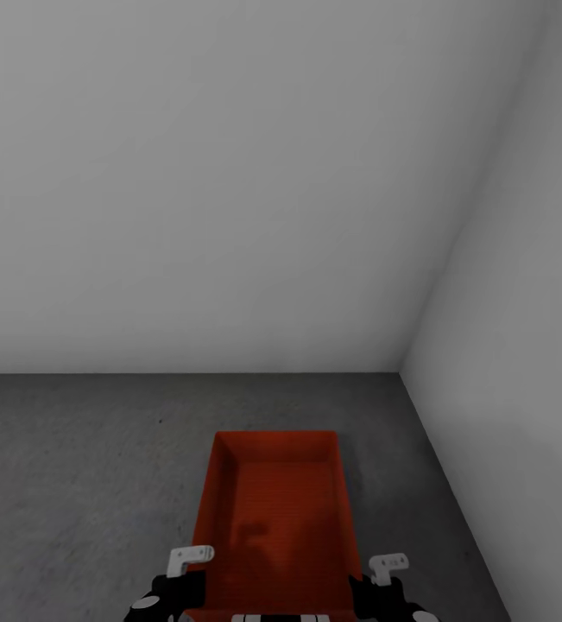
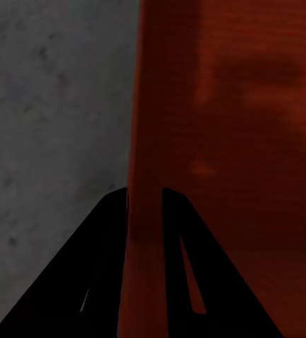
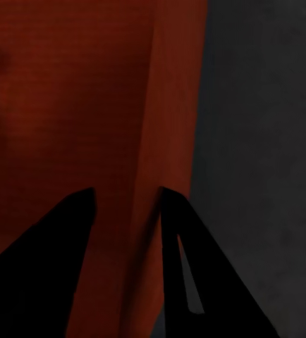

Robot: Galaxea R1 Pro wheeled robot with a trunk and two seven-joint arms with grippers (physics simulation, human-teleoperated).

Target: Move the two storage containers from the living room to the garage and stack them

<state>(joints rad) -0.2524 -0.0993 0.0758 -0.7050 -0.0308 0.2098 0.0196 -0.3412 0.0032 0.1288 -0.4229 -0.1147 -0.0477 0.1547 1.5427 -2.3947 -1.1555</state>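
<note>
Both claws sit at six o'clock in the head view, each at a long wall of one orange-red storage container (image 1: 274,510): the left claw (image 2: 144,211) is clamped on the left wall, one finger inside and one outside; the right claw's fingers stand apart, the outer tip against the right wall's inner face. Beyond, the container stretches toward twelve o'clock over the dark grey speckled floor (image 1: 73,466). Farther off, plain white walls (image 1: 229,173) meet in a corner at two o'clock.

Storage container (image 1: 276,510): orange-red plastic, matt, faintly ribbed base | floor (image 1: 82,484): dark grey, rough, speckled, concrete-like | walls (image 1: 186,173): plain white, smooth, matt
</note>
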